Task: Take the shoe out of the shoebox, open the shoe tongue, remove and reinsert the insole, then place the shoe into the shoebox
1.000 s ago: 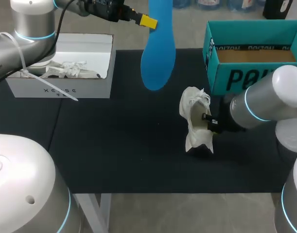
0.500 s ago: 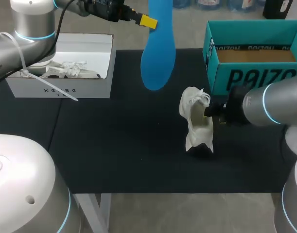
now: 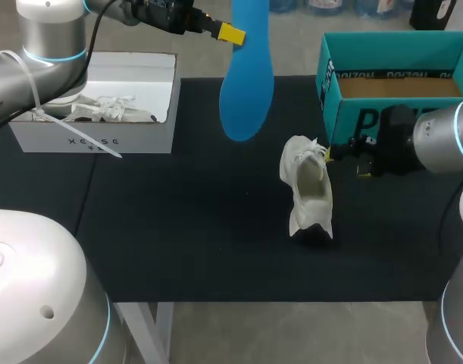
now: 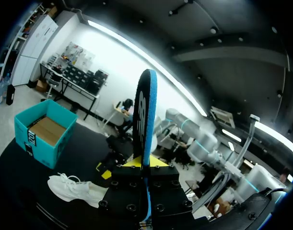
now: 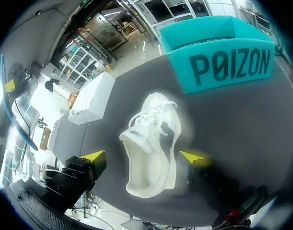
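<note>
Black table [image 3: 178,227] fills my screen. At its far left sits a white box [image 3: 95,140] with crumpled white stuff inside. My left arm [image 3: 49,45] comes in above that box. The left jaws are pinching a blue insole [image 3: 248,98], which hangs upright in the air over the far middle of the table. Right of it and nearer, the white shoe [image 3: 308,189] rests on the table, outside the teal shoebox [image 3: 342,114] that stands open at the far right. My right arm [image 3: 443,148] is just right of the shoe. The right jaws are spread wide with the shoe's mouth facing them. Whether a tip brushes the laces I cannot tell.
</note>
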Robot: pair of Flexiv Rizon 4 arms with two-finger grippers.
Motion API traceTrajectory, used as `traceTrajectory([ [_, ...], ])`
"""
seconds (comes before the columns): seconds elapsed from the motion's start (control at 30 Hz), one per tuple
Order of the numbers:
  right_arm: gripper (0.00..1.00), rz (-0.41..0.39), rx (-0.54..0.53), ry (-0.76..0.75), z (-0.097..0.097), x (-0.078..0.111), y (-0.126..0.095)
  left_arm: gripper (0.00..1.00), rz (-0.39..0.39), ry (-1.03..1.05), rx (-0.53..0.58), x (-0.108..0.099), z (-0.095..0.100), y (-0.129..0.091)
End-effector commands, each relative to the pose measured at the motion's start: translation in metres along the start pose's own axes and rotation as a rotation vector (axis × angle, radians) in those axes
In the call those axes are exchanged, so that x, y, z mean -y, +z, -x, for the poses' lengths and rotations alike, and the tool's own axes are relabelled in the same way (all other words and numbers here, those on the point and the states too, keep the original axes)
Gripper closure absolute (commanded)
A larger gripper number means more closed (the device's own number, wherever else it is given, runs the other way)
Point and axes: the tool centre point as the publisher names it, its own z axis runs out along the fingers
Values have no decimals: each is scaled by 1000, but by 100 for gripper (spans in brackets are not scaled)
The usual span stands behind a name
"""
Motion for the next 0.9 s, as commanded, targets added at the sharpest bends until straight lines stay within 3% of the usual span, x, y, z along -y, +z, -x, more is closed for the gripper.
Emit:
traceTrajectory([
  [0.03, 0, -1, -33, -1, 3, 1, -2, 100, 1, 0, 1, 0, 0, 0],
  [0.2, 0, -1, -33, -1, 3, 1, -2, 100, 1, 0, 1, 0, 0, 0],
  [0.37, 0, -217, -265, 161, 28, -16, -20, 100, 1, 0, 1, 0, 0, 0],
  [0.6, 0, -341, -392, 241, 42, -44, -30, 100, 1, 0, 1, 0, 0, 0],
  [0.77, 0, -426, -461, 303, 39, -58, -41, 100, 1, 0, 1, 0, 0, 0],
  [0.9, 0, -488, -558, 444, 27, -72, -49, 100, 1, 0, 1, 0, 0, 0],
])
